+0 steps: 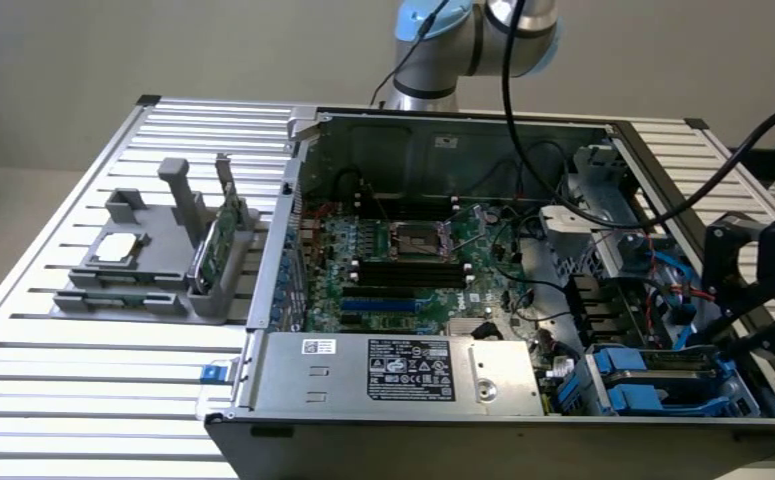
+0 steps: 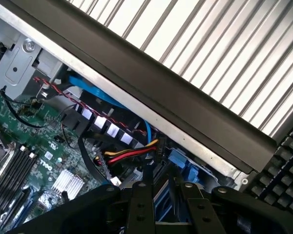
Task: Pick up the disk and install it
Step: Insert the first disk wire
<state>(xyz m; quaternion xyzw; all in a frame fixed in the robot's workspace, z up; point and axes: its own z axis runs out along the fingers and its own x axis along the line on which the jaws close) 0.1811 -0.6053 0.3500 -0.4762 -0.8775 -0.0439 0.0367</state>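
Fingers (image 2: 139, 201) of the gripper (image 2: 163, 184) are closed on the disk (image 2: 162, 197), which we see edge-on between them with its blue carrier showing. We find the disk low inside the open computer case (image 1: 360, 440), in the front corner at the exterior view's right, near the silver power supply (image 1: 401, 370) and below the red, yellow and black wire bundle (image 2: 132, 155). Off to the exterior view's left, well apart from the case, a grey holder (image 1: 147, 265) stands on the slatted surface (image 1: 80, 390).
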